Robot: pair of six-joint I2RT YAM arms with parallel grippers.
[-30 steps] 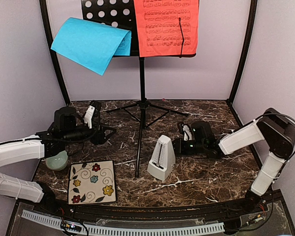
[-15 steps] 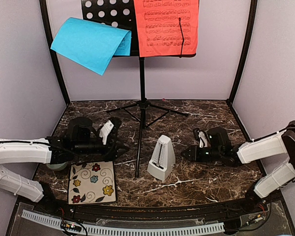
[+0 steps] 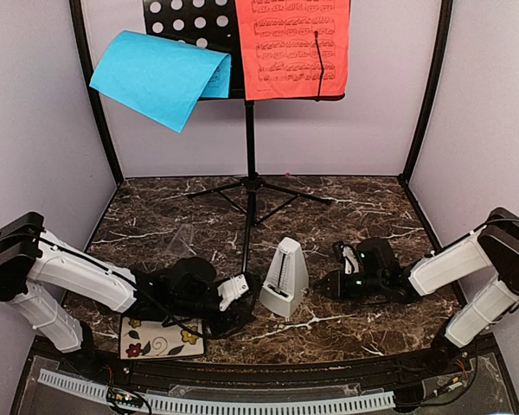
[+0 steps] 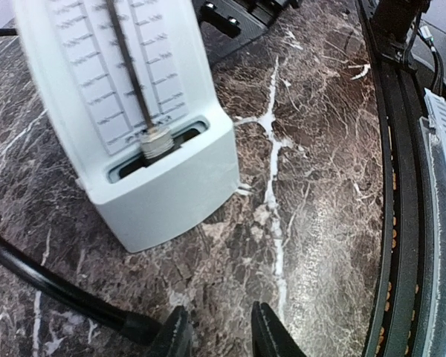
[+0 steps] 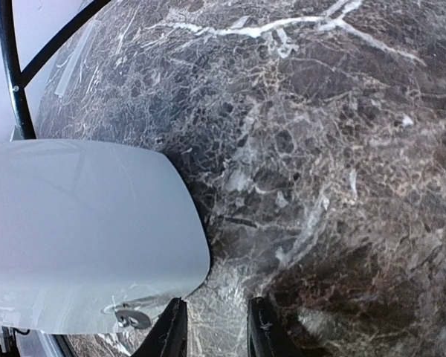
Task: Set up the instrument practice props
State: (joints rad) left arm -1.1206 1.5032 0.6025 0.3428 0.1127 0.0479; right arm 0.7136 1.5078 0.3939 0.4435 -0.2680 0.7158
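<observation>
The black perforated music stand [image 3: 249,156] stands at the table's middle back. The red sheet [image 3: 291,47] lies flat on its desk. The blue sheet [image 3: 156,78] droops off the desk's left side. The whitish pyramid metronome [image 3: 285,277] stands upright in front of the pole. My left gripper [image 3: 242,292] is low on the table, just left of the metronome, open and empty. In the left wrist view the metronome [image 4: 134,111] fills the upper left ahead of my gripper [image 4: 219,338]. My right gripper [image 3: 329,284] is just right of the metronome, open and empty. In the right wrist view the metronome's side [image 5: 82,230] is left of my gripper [image 5: 215,331].
The floral tile [image 3: 160,341] lies at the front left, half under my left arm. A stand leg [image 4: 52,290] ends in its foot beside my left fingers [image 4: 175,335]. A small clear object [image 3: 183,238] lies left of the pole. The green bowl is hidden. The table's front rail [image 4: 409,223] is close.
My left arm has swung from the table's left side down and right, over the tile, to the metronome's left. My right gripper first pulled back right, then moved left toward the metronome.
</observation>
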